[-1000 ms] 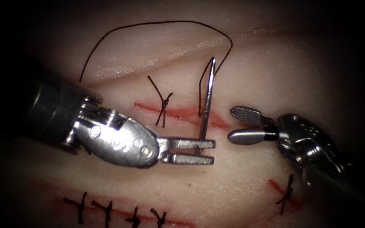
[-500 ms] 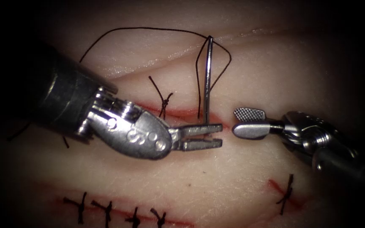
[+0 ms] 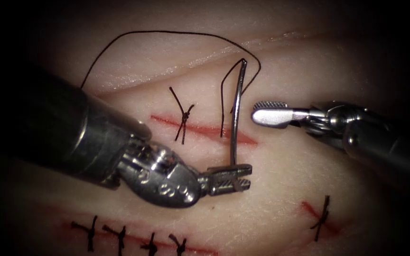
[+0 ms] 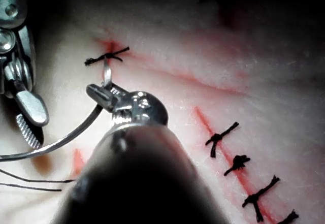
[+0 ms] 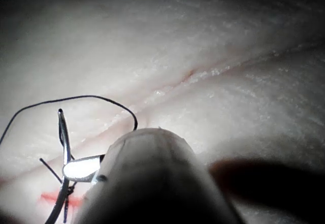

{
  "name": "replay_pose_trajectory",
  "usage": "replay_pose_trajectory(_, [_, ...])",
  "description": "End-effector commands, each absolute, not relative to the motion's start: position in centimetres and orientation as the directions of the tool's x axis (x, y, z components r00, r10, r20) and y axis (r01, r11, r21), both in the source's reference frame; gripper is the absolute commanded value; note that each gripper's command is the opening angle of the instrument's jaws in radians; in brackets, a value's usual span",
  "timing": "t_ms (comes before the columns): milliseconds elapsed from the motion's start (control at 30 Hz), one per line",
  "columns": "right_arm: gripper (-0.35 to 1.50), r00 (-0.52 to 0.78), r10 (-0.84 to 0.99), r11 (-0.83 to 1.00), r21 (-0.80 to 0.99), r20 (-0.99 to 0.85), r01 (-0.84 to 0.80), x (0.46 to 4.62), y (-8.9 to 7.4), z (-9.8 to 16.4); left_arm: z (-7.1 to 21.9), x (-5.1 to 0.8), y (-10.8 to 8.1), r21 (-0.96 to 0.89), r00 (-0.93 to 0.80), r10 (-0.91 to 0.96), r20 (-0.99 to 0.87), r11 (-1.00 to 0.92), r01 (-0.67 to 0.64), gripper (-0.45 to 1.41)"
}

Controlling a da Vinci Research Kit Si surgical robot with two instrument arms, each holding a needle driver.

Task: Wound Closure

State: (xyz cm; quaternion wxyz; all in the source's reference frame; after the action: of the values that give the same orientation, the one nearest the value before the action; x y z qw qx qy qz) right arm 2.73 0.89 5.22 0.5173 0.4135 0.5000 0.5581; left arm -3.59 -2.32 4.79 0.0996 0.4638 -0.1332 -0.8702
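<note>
You have the tissue (image 3: 281, 180) as the bearing surface: pale pork belly with a raised fold running across the far side. At centre lies a short red cut (image 3: 205, 129), carrying one knot (image 3: 184, 115) near its left end with cut ends sticking up. Thread (image 3: 167, 34) arcs over the far fold, and one strand runs down to the cut right of the knot. Near you, at lower left, a second cut (image 3: 134, 237) is closed by four stitches. At lower right a small red cut holds one stitch (image 3: 322, 217).
</note>
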Motion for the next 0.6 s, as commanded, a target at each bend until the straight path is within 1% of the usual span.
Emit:
replay_pose_trajectory(33, [1.45, -0.118, 0.992, 0.031, 0.987, -0.05, -0.157, 2.87, 0.89, 5.29, 4.85, -3.61, -2.38, 0.328, -0.554, -0.304, -0.775, -0.943, 0.058, -0.45])
replay_pose_trajectory(300, [1.45, -0.086, 0.995, 0.028, 0.991, -0.04, -0.133, 3.0, 0.85, 5.32, 4.86, -3.61, -2.39, 0.354, -0.543, -0.339, -0.768, -0.932, 0.08, -0.45])
replay_pose_trajectory(600, [1.45, -0.079, 0.996, 0.025, 0.993, -0.035, -0.114, 3.12, 0.84, 5.32, 4.89, -3.63, -2.39, 0.359, -0.538, -0.346, -0.769, -0.929, 0.084, -0.45])
